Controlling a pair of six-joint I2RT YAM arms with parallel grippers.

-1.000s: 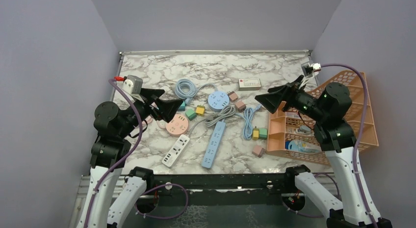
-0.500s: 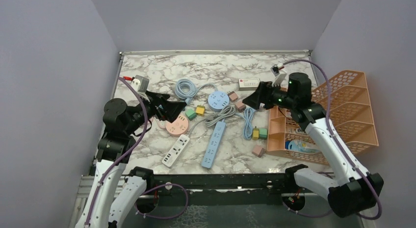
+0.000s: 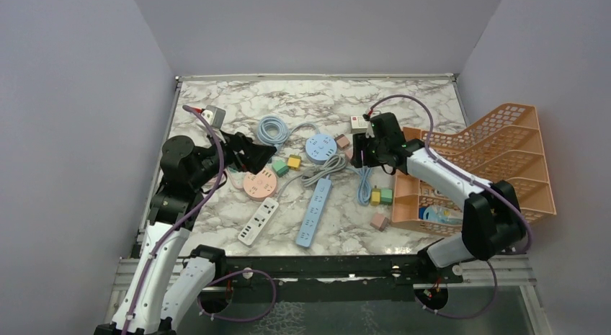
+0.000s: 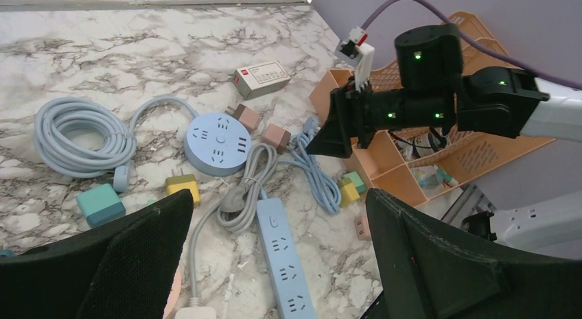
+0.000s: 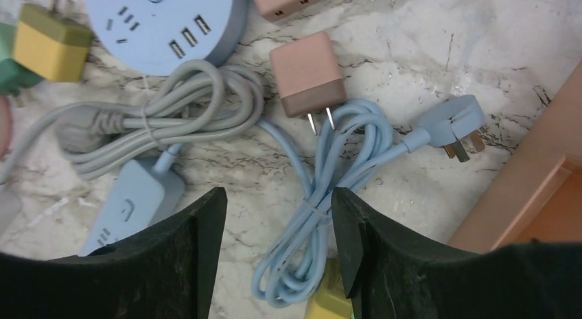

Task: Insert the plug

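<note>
- On the table (image 3: 238, 104), just beside the orange basket (image 5: 542, 188), lies the pale blue plug (image 5: 456, 123). It is flat on the marble with its pins toward the basket.
- Its blue cable (image 5: 322, 195) runs from it into a tied bundle. A pink adapter (image 5: 307, 72) rests with its prongs touching the upper loop.
- The right gripper (image 5: 278, 195) hangs over that bundle rather than over the plug, which sits off to one side. Its fingers are partly spread, with the cable showing in the gap, and nothing is pinched. Whether the tips touch the marble I cannot tell.
- Step in hand, as I judge it: reaching for the pink adapter, with the grasp not yet made.
- The next move calls for shifting so the fingers straddle the adapter's body, not the cable. It also has to keep clear of the basket wall.
- Possible sockets lie near: the round blue strip (image 5: 165, 17) and the long blue strip (image 3: 313, 212), with a grey cable (image 5: 158, 120) coiled between them. Which one is meant I cannot tell.
- Further off, the left gripper (image 4: 278, 216) hovers by the pink strip (image 3: 260, 182) with its fingers spread wide and empty. It seems placed to steady a strip when the adapter goes in.
</note>
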